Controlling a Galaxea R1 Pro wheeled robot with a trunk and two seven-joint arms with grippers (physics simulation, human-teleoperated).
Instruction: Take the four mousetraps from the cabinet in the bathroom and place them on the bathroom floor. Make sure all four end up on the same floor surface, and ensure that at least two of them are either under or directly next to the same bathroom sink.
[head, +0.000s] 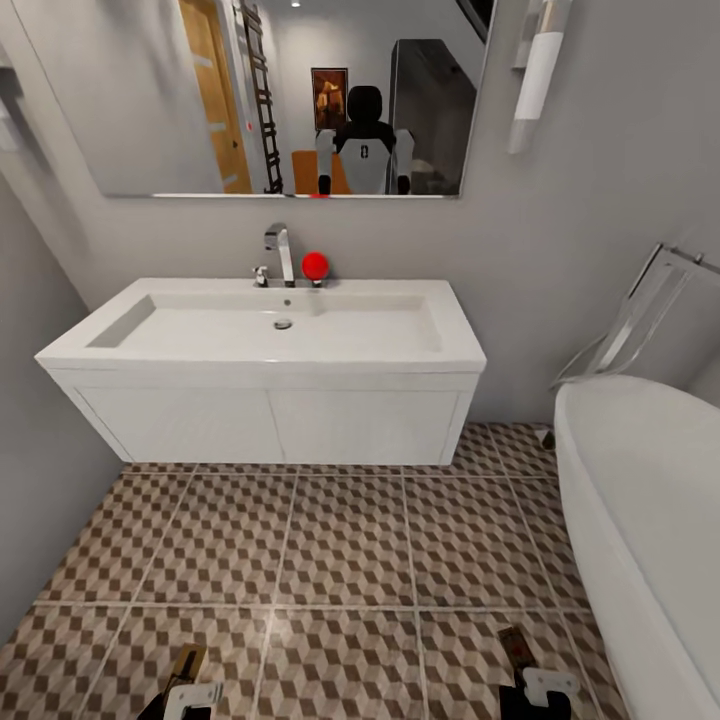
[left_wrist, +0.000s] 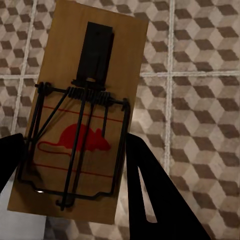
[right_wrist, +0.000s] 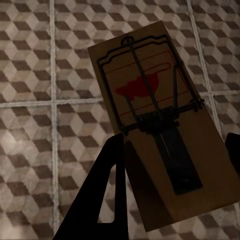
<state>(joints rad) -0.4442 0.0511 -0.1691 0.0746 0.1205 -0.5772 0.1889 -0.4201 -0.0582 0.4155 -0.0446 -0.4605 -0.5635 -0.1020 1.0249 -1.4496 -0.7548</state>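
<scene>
Head view: sink (head: 265, 345) wall-hung straight ahead, tap (head: 280, 252) and red ball (head: 315, 265) on rear ledge, mirror (head: 300, 95) above. Bathtub (head: 640, 510) at right, near sink. Patterned floor (head: 330, 560) between.

Left gripper (left_wrist: 70, 165): jaws pinching mousetrap (left_wrist: 82, 115) by long edges, above floor.

Right gripper (right_wrist: 175, 160): jaws pinching second mousetrap (right_wrist: 160, 125), likewise above tiles.

1. Ahead of you the bathroom floor (head: 340, 560) lies open between the sink (head: 270, 370) and your arms.
2. The sink hangs off the wall, leaving a low gap beneath its vanity block.
3. The bathtub (head: 640, 520) closes off your right side.
4. A grey wall (head: 40, 470) hems in your left.
5. Each gripper carries a mousetrap (left_wrist: 82, 120) above bare tiles.
</scene>
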